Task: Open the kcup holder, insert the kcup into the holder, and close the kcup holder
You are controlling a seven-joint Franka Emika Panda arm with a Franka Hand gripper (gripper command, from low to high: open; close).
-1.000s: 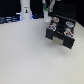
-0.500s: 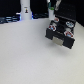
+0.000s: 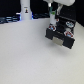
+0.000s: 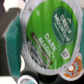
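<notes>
The kcup (image 4: 47, 30) fills the wrist view, showing its bright green round top with white print. In the exterior view the kcup (image 3: 51, 23) is a small green spot at the tip of my gripper (image 3: 52, 19), which is shut on it. It hangs just above the far left corner of the kcup holder (image 3: 63, 35), a black box at the exterior view's upper right. The holder's top shows round slots with pods in them. My fingers are visible beside the cup in the wrist view.
A tall white bottle-shaped post (image 3: 24, 10) stands at the back on the exterior view's left. The wrist view shows an orange-topped pod (image 4: 75, 65) and a pale-topped pod (image 4: 22, 78) below the held cup. The white table (image 3: 25, 55) spreads in front.
My gripper with the kcup has come down slightly toward the holder. The holder has not moved.
</notes>
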